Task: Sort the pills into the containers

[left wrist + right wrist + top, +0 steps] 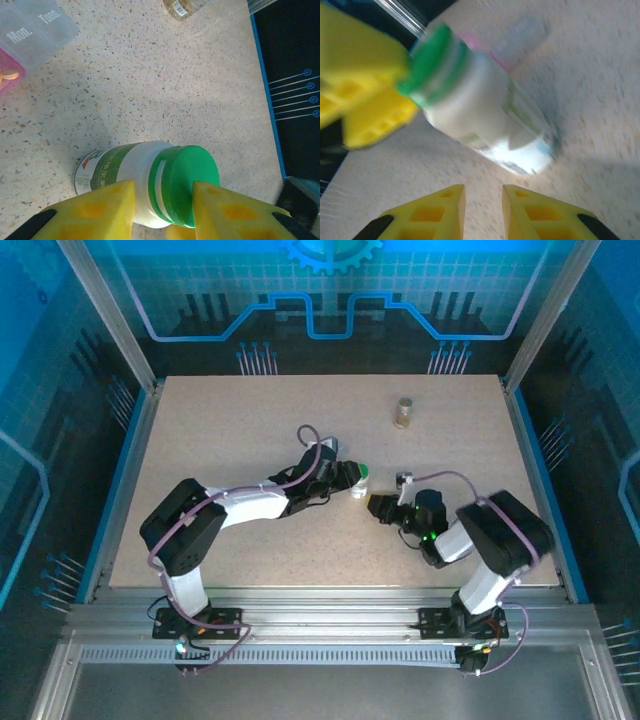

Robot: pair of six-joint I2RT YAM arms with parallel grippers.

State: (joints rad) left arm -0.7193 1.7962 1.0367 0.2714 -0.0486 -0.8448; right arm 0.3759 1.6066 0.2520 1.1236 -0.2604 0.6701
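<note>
Top: green-capped white bottle (pixel 358 480) in left jaws, just left of right jaws; amber bottle (pixel 403 412) well beyond both.
Left wrist: left jaws clamped at bottle's neck; pill organizer (pixel 35 30) ahead-left, its pink compartment (pixel 6 67) holding orange pills (pixel 9 76).
Right wrist: bottle tilted ahead of right jaws; those nearly closed, empty.

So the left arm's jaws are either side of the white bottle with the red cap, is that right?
Not quite. The cap is green, not red; the left wrist view shows it plainly. The rest holds: the left gripper has its jaws either side of the white bottle.
</note>
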